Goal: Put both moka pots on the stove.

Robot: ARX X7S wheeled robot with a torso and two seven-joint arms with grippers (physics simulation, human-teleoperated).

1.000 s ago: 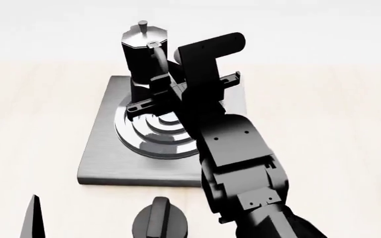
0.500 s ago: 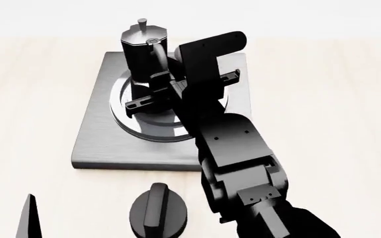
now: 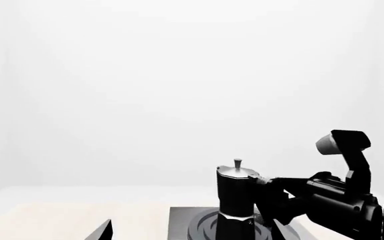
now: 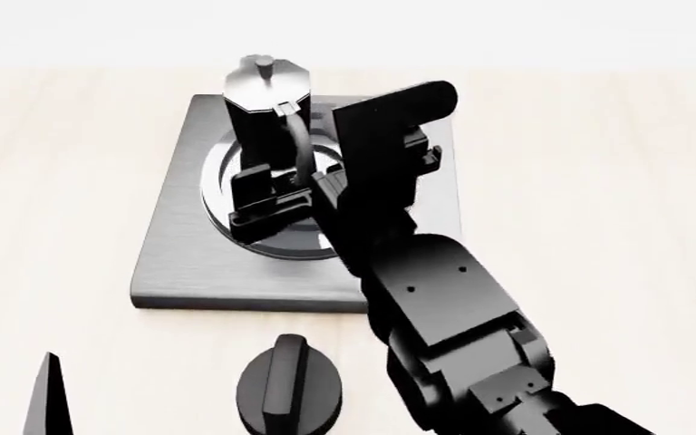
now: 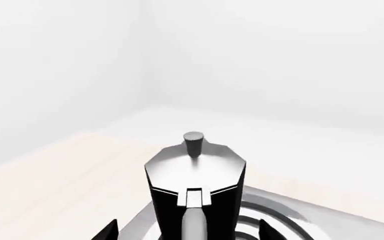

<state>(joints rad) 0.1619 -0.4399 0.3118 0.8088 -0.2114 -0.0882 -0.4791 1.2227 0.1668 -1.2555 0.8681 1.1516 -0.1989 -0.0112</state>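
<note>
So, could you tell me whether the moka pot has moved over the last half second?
Yes, slightly. In the head view the moka pot sits lower against the far edge of the stove, which has held its place. The pot was lowered or drawn nearer.

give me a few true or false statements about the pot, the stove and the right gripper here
1. A moka pot stands upright on the stove. True.
2. The pot's lid is off. False: the silvery lid with its knob is on.
3. The right gripper is by the pot's handle side. True.
4. Both moka pots are in view. False: only one shows.
5. The black knob sits on the burner rings. False: it is on the table, off the stove.
</note>
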